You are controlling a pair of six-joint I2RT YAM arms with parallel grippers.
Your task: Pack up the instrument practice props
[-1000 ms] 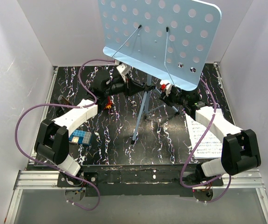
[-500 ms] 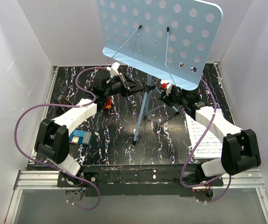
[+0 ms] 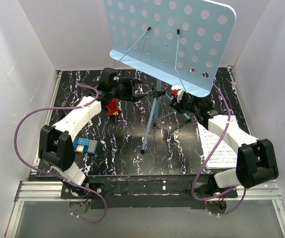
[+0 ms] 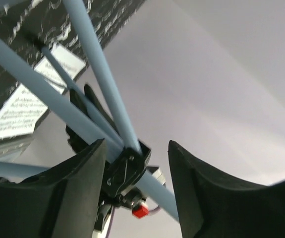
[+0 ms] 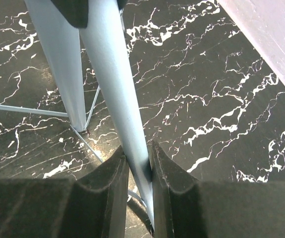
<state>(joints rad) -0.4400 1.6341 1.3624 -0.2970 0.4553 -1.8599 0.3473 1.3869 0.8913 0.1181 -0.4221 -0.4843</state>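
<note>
The right pincer is clenched on a light-blue tube of the music stand. The left pincer is released, its fingers spread either side of the stand's black joint.

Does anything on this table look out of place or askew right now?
Nothing spilled or damaged. A blue block and a small red item lie on the left of the table, unrelated to the music stand. The sheet music sits at the right edge, partly hidden by the right arm.
</note>
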